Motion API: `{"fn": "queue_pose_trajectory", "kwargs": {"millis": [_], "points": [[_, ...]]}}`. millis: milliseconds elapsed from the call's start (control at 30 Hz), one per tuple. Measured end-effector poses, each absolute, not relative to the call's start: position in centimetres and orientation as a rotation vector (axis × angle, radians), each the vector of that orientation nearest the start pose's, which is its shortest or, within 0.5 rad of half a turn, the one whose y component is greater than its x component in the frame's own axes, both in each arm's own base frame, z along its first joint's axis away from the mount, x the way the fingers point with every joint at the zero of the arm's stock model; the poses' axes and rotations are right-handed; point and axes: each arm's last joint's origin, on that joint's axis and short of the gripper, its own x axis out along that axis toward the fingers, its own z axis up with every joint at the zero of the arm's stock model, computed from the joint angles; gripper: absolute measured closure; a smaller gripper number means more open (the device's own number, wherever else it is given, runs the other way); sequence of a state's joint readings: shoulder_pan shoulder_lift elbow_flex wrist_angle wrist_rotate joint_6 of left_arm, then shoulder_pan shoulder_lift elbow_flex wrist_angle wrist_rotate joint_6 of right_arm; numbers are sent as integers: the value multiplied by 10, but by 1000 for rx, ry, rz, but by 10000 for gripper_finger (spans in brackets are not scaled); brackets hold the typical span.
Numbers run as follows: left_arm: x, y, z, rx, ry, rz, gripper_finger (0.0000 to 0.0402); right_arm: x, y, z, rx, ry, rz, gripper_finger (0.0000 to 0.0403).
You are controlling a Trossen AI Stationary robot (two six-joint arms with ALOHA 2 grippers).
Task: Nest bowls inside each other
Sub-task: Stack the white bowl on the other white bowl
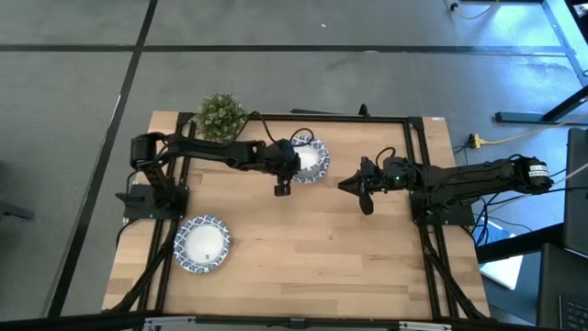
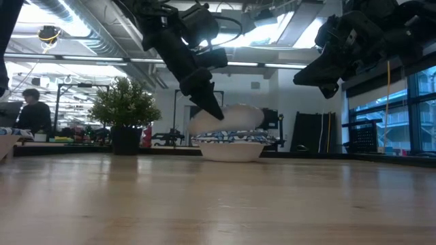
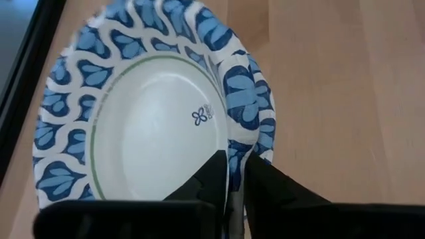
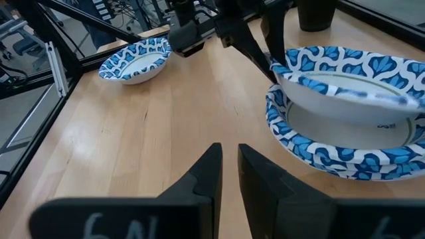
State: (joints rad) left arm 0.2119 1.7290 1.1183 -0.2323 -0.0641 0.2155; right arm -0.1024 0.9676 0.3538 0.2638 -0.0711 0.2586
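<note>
Our left hand (image 1: 294, 164) pinches a blue-patterned white paper bowl (image 4: 345, 83) over a matching stack (image 4: 332, 143); our right hand (image 1: 354, 187), nearly closed, waits; another bowl (image 1: 203, 244) remains apart.

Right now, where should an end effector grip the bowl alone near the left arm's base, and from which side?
Pinch the lone bowl at its rim from above, one finger inside and one outside. It sits upright, looks too wide to span, and has a thin rim. The left end effector holds another bowl this way.
</note>
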Motion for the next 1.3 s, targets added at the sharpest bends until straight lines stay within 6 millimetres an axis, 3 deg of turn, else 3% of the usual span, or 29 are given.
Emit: {"fn": "queue_pose_trajectory", "kwargs": {"millis": [600, 800, 1033, 1300], "points": [[352, 78, 200, 138, 873, 173, 254, 195, -18, 196, 285, 343, -75, 352], [352, 77, 204, 141, 859, 170, 247, 195, -18, 196, 285, 343, -76, 352], [342, 74, 224, 164, 826, 156, 248, 195, -18, 195, 286, 348, -76, 352], [310, 64, 263, 110, 818, 88, 248, 195, -18, 196, 285, 344, -75, 352]]}}
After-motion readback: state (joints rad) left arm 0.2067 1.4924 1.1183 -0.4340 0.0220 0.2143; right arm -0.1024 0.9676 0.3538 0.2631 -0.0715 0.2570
